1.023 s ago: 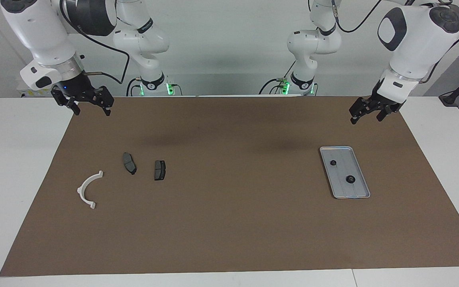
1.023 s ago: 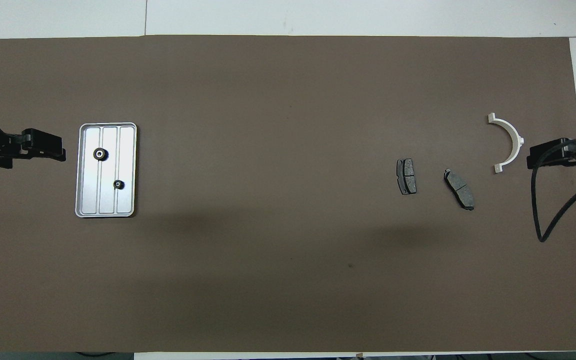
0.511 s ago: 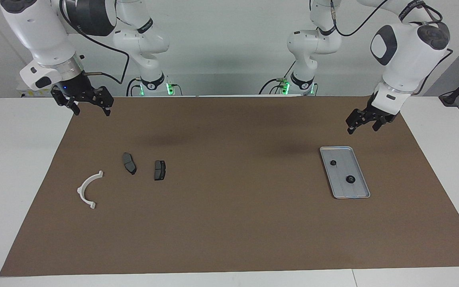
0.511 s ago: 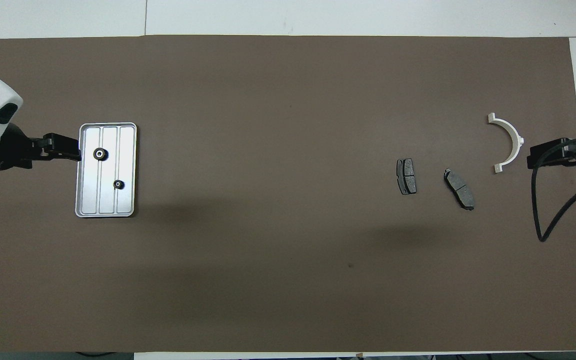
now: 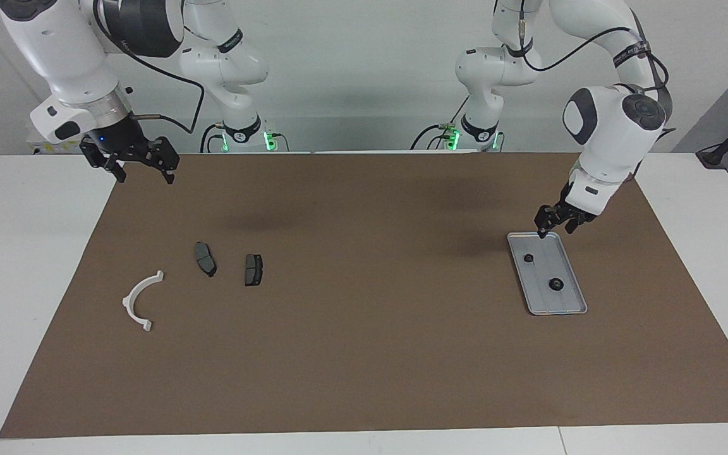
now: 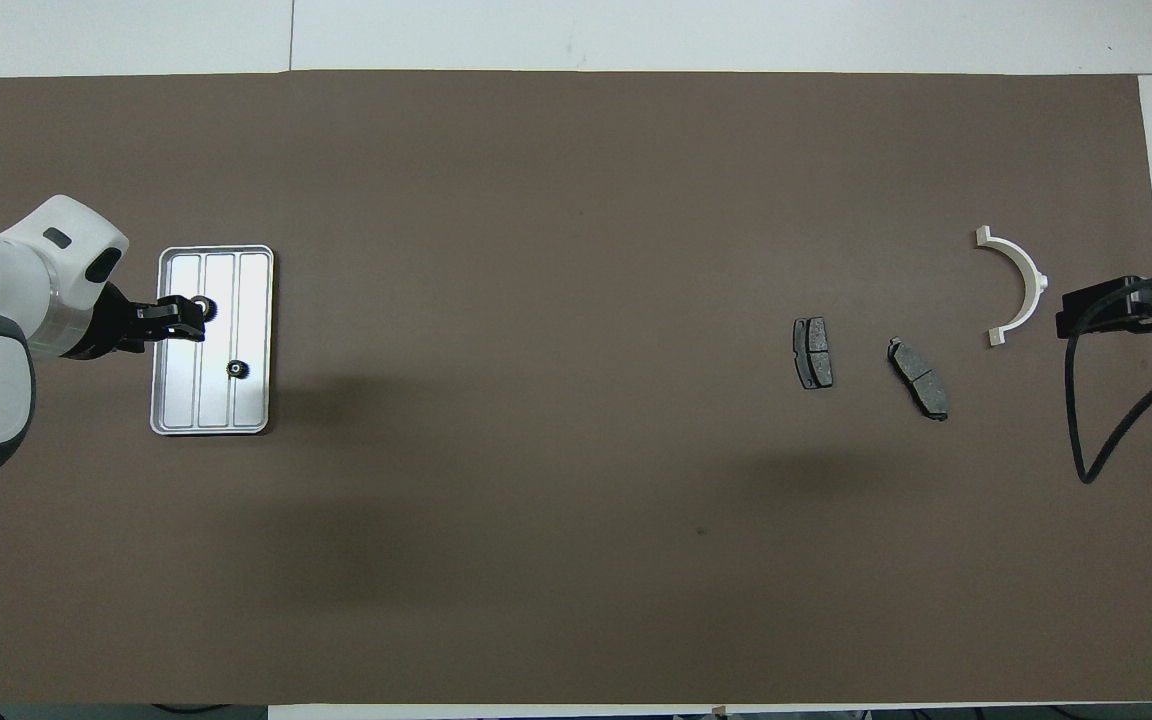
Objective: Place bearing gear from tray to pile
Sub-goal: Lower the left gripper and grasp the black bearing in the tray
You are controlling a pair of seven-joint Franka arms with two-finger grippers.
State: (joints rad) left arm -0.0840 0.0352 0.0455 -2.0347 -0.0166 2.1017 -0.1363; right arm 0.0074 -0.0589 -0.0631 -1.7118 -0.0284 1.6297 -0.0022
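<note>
Worktop (image 5: 364,379) covered by brown mat (image 6: 576,550).

Tray (image 5: 565,297) lies flat toward the left arm's end, at about 9 o'clock in the overhead view. Two dark gears in it: larger gear (image 5: 555,284) farther from the robots, smaller gear (image 5: 527,258) nearer to them. Both sit in the tray, apart from each other.

Left gripper (image 5: 551,229) hangs low over the tray; from overhead its tip (image 6: 186,318) overlaps the larger gear. Its fingers are mostly spread, cannot tell whether they are closing; it carries nothing visible.

Pile toward the right arm's end, about 3 o'clock overhead: two dark pads (image 5: 205,258) (image 5: 253,269) side by side, white arc (image 5: 139,302) beside them, none touching.

Right gripper (image 5: 143,169) waits up over the mat's side at the right arm's end, fingers spread, holding nothing.
</note>
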